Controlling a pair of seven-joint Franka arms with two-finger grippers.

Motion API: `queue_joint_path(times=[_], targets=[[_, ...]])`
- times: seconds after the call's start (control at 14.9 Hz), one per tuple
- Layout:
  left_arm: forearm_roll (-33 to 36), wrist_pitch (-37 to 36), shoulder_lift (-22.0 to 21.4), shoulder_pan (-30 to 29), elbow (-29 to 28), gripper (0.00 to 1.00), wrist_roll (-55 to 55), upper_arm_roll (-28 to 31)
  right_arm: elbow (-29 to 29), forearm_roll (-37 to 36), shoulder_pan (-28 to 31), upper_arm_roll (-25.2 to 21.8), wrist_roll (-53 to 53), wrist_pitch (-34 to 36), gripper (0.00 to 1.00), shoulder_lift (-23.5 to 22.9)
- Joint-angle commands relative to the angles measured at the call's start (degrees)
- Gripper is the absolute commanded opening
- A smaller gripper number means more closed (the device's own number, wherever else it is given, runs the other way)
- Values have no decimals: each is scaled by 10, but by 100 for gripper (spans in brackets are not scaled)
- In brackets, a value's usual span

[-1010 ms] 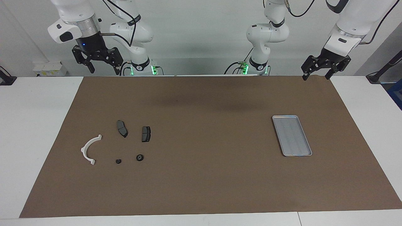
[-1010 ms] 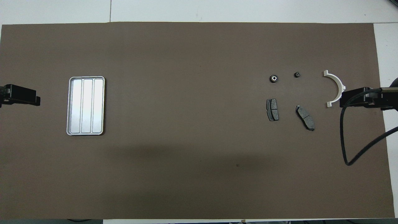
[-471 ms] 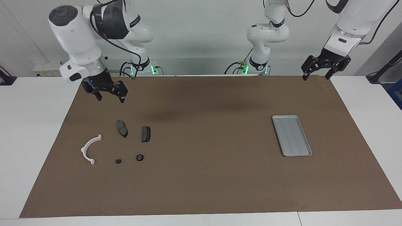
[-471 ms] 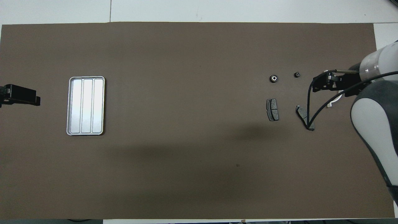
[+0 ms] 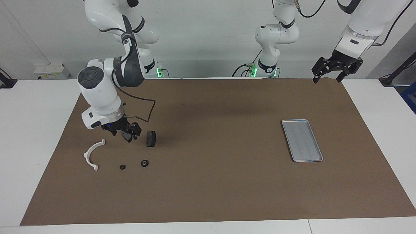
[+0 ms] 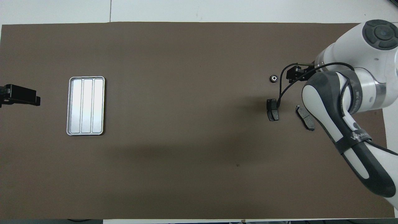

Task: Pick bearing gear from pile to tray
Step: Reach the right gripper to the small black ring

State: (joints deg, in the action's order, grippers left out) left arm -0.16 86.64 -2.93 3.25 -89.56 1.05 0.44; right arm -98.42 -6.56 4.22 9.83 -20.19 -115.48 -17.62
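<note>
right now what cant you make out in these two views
- White half-ring: hidden in the overhead view by the right arm.
- Smaller black round piece: hidden overhead by the right gripper.
- One brake pad: mostly covered in the facing view by that gripper.
- Left gripper: cut off by the overhead view's edge.

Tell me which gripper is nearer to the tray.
Left. The left gripper waits over the mat's edge at the tray's end of the table. The right gripper is over the pile at the other end.

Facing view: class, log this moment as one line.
right claw: open, over smaller black round piece | left claw: open, waiting | silver ridged metal tray: empty
</note>
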Motion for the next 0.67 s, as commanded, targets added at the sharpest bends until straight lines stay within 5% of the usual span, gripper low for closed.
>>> queue_joint_path(times=[0.0,0.61], targets=[[-5,-6,-12,0,-11,100,4,2,10,-17,-2,2,-20,-47,98,-39],[-5,-6,-12,0,-11,100,4,2,68,-45,-41,2,-126,-91,98,-152]])
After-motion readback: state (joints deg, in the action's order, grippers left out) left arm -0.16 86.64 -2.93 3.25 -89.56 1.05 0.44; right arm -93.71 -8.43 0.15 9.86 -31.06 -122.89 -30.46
